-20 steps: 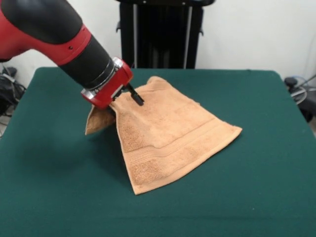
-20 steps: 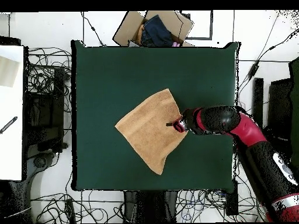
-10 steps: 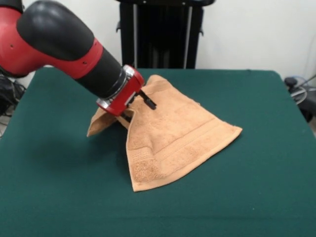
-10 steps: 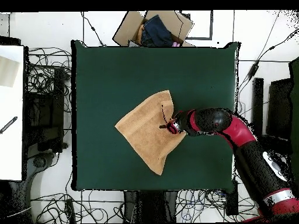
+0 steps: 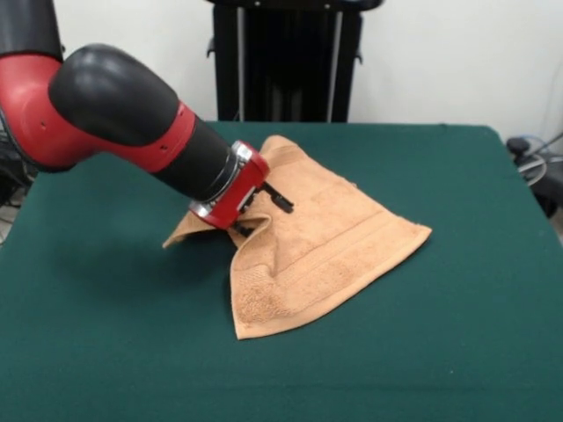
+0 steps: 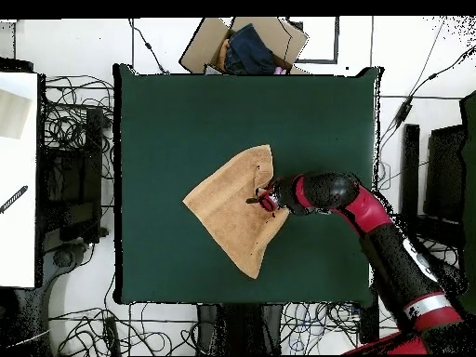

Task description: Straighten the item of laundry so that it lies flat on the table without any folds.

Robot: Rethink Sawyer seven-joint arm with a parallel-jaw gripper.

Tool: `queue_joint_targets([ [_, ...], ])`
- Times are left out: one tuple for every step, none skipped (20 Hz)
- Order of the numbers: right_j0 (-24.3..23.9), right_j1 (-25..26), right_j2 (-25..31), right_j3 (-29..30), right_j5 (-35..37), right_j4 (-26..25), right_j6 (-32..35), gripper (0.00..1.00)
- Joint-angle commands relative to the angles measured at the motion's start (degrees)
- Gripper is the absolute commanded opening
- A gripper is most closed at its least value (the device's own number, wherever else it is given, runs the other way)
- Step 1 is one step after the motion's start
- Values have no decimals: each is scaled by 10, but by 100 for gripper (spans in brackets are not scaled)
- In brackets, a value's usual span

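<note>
Towel (image 5: 325, 237) is soft, light terry, drapes and bunches; grab a corner. Gripper (image 5: 264, 211) at frame centre, closed on towel's folded edge.

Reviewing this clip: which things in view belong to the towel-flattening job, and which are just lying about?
Part of the job:
- peach towel, still folded and rumpled
- green table
- gripper, at the towel's raised edge

Just lying about:
- cardboard box with dark contents, beyond the table's edge
- cables on the floor
- white surface beside the table
</note>
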Motion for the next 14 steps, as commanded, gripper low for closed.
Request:
queue_joint_targets([
  [18,37,-31,-78,5,-17,-37,100],
  [19,38,-30,-84,12,-16,-40,100],
  [20,39,-30,-89,19,-15,-42,100],
  [21,39,-30,-92,22,-15,-43,100],
  [21,39,-29,-94,25,-14,-43,100],
  [21,39,-28,-95,25,-15,-45,100],
  [21,39,-28,-96,27,-15,-45,100],
  [21,41,-27,-100,29,-15,-47,100],
  [22,43,-26,-105,34,-15,-50,100],
  [23,46,-25,-112,38,-16,-54,100],
  [23,49,-24,-119,44,-16,-59,100],
  [24,53,-24,-128,51,-16,-65,100],
  [26,56,-22,-137,59,-16,-71,100],
  [28,58,-21,-147,66,-17,-76,100],
])
